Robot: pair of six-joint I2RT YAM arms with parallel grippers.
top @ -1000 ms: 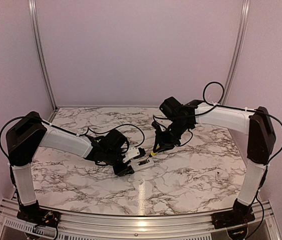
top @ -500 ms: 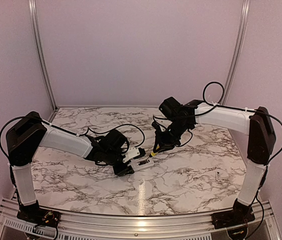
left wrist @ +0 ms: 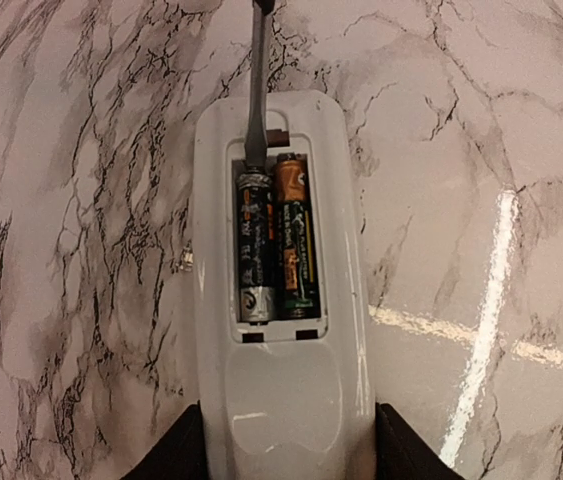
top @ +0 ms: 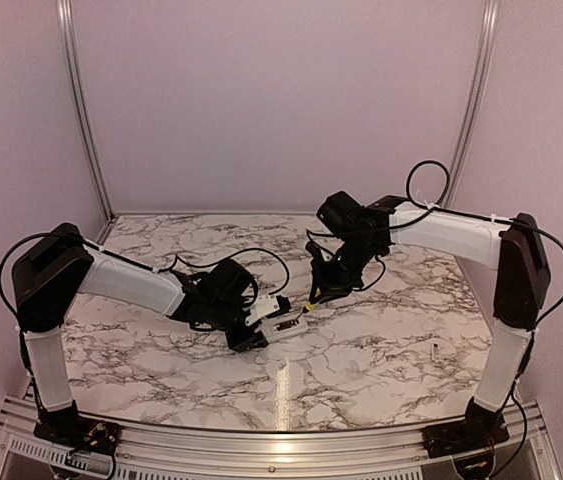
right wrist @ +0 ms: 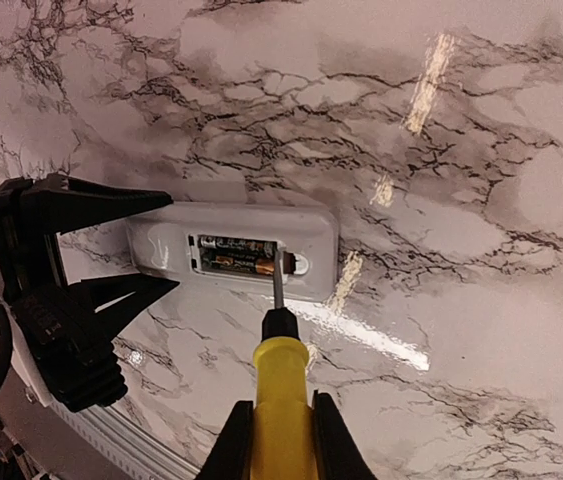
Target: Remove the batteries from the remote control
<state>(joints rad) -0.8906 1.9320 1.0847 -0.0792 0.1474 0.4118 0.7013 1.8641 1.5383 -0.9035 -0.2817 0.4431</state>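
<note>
Nearest the arm bases, the left gripper is clenched around one end of the remote control, pinning it flat on the marble table near its middle. The remote is a white bar lying back-up. Its battery cover is off, leaving a dark rectangular bay open.

The batteries lie in the bay side by side, lengthwise. One is black with a silver end. The other is orange, green and black. Both look fully seated.

Beyond the remote, a flat-blade screwdriver with a yellow handle slants down. Its tip rests at the far end of the black battery. The right gripper grasps the handle firmly.

Over the last second the right wrist has stayed at about the same height. The left arm has barely moved.

This looks like the start of prying. Neither battery has lifted yet, so the unloading is still ahead.
</note>
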